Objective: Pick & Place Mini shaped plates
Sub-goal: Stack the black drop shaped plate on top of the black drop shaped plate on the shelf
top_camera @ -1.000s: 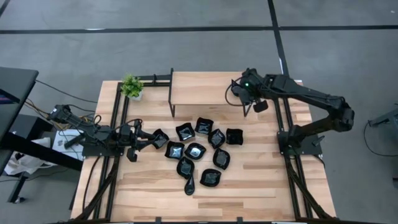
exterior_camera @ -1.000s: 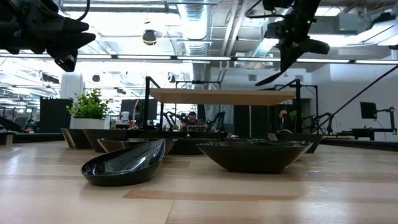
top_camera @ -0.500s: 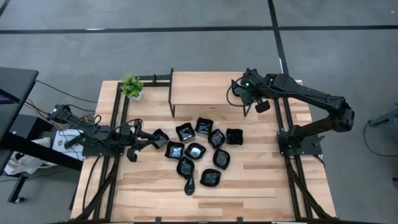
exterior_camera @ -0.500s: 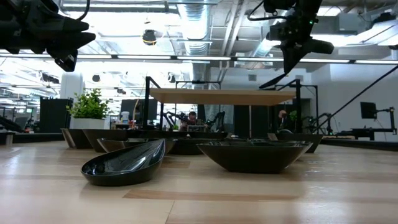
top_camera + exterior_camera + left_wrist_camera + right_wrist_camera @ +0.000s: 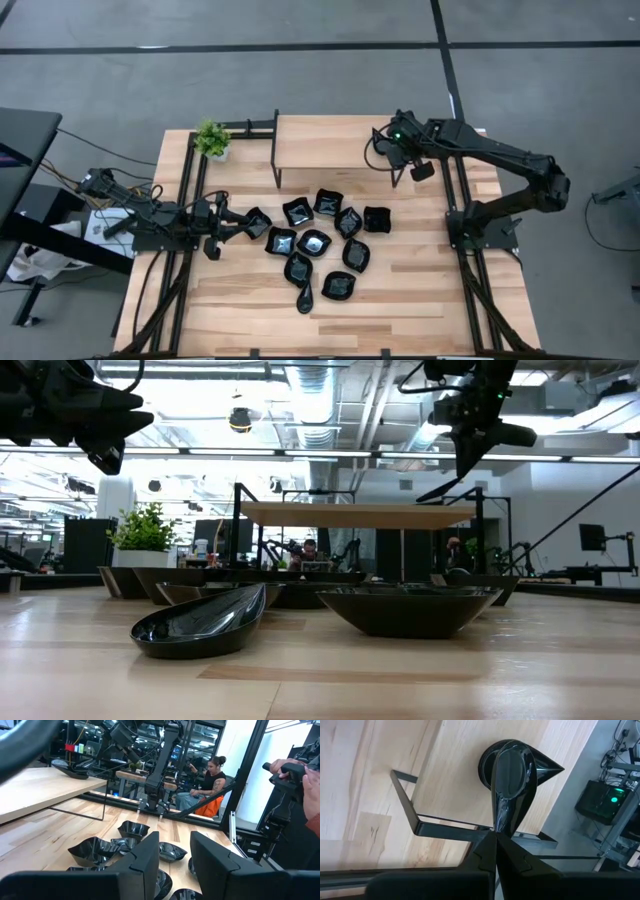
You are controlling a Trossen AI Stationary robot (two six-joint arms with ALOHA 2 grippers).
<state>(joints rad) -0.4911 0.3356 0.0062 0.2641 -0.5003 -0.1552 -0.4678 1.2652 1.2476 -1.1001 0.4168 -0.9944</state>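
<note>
Several glossy black mini plates (image 5: 315,243) lie in a cluster on the table's middle; two stand large in the low view (image 5: 198,625) (image 5: 408,610). My right gripper (image 5: 398,150) hovers over the right end of the raised wooden shelf (image 5: 330,140), shut on a teardrop plate (image 5: 512,770). Under that plate a black dish (image 5: 487,762) rests on the shelf, also seen from the left wrist (image 5: 75,769). My left gripper (image 5: 228,222) is partly open and held well above the table at its left, near the leftmost plate (image 5: 257,222). Its fingers (image 5: 150,855) point at the cluster. My right gripper pinches the teardrop plate by its narrow pointed end (image 5: 501,822) between its two fingers. The plate reaches out past the fingertips along their line. It is lifted clear above the shelf and tilted, its wide end (image 5: 435,488) lower than the fingers.
A small green potted plant (image 5: 211,139) stands at the far left corner beside the shelf. Black frame rails (image 5: 190,180) run along both sides of the table. A seated person (image 5: 212,780) and a hand (image 5: 300,770) show in the room beyond. Bare wood lies at the near edge (image 5: 400,300).
My right gripper with its teardrop plate has shifted slightly toward the table's right over the shelf end, then stayed still. The left arm and the plates on the table have kept still.
</note>
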